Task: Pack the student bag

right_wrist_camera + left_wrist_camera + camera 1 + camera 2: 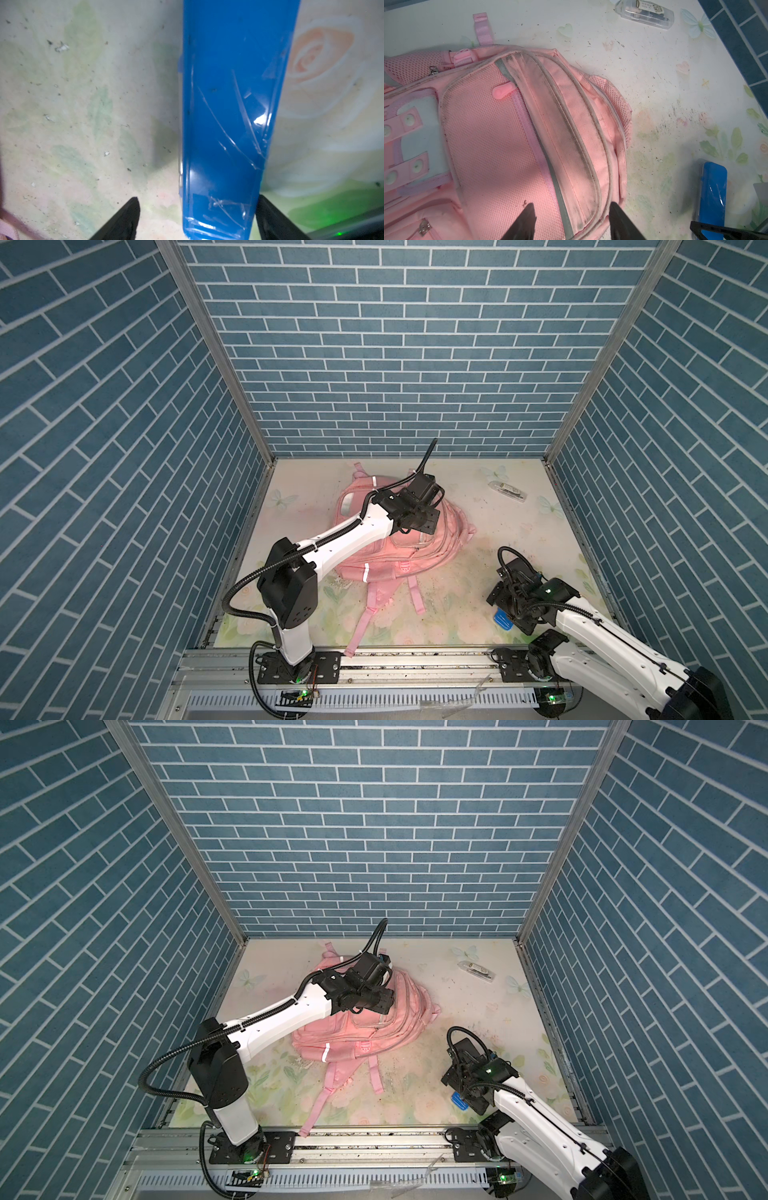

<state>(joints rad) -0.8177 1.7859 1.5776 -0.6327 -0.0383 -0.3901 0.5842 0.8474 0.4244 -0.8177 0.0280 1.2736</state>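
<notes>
Your bench (519,539) is the biggest thing here, and it has soft flowers and butterflies painted on it, with lots of little dark marks. The student bag (386,556) lies flat on the bench with its front side up, near the middle and a bit to the back left. It is pink, with dirty gray smudges along its seams. Its straps (365,622) trail out to the front edge of the bench, and one reaches the metal rail. Your left tool (572,203) is right above the bag, pointing down at the mesh pocket and the gray strip beside it. Its two fingers are wide apart with nothing held between them, and you cannot tell if the tips touch the cloth. Your right tool (197,197) is low over the front right of the bench, well apart from the bag. It is spread wide around a blue box (228,104). One finger is right at the box's edge and there is a gap at the other, so the box is not gripped. A clear box (508,490) with dark things inside lies at the back right, well apart from the bag. A small pink zip pull (502,91) sits on the mesh pocket.
</notes>
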